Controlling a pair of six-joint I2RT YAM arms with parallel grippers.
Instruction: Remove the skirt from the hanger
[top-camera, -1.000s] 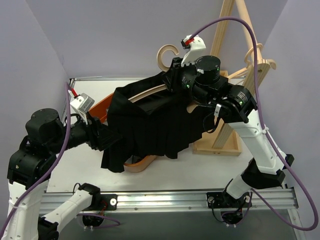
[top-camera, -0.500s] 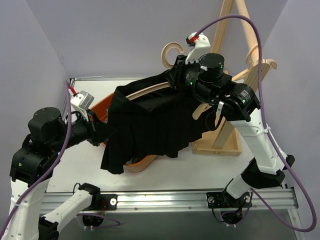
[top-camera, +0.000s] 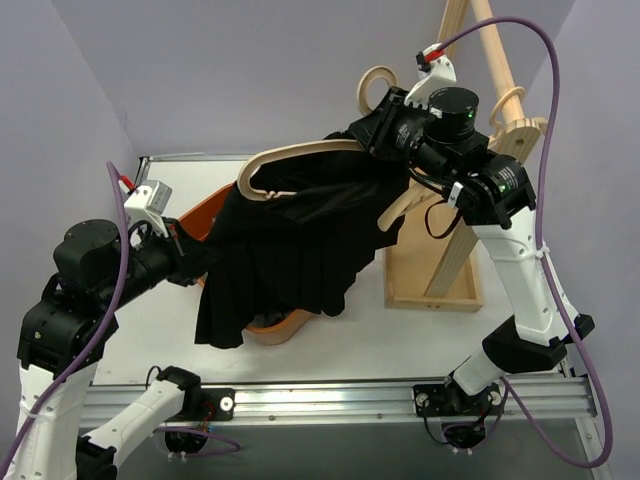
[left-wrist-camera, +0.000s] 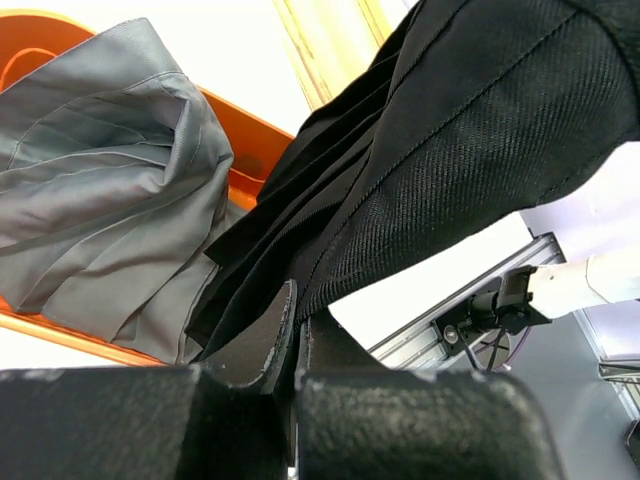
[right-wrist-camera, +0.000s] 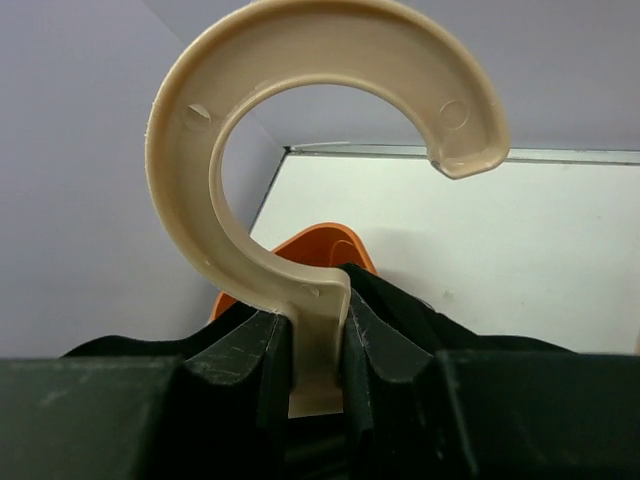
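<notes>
In the top view a black pleated skirt (top-camera: 300, 250) hangs from a beige hanger (top-camera: 290, 155). The hanger's left arm shows bare above the waistband, while the middle stays draped. My right gripper (top-camera: 388, 112) holds the hanger high at the back right. In the right wrist view this gripper (right-wrist-camera: 318, 325) is shut on the hanger's neck under its round hook (right-wrist-camera: 185, 170), with the skirt (right-wrist-camera: 400, 300) just behind. My left gripper (top-camera: 195, 262) is at the skirt's left side. In the left wrist view it (left-wrist-camera: 297, 305) is shut on a fold of the skirt (left-wrist-camera: 470, 130).
An orange basket (top-camera: 200, 215) lies under the skirt; the left wrist view shows its rim (left-wrist-camera: 250, 140) and a grey pleated garment (left-wrist-camera: 110, 180) inside. A wooden rack (top-camera: 440, 270) with other hangers (top-camera: 520, 110) stands at the right. The metal rail (top-camera: 330, 400) runs along the near edge.
My left gripper has shut on the skirt and drawn back to the left. My right arm has carried the hanger up and to the right, baring its left arm.
</notes>
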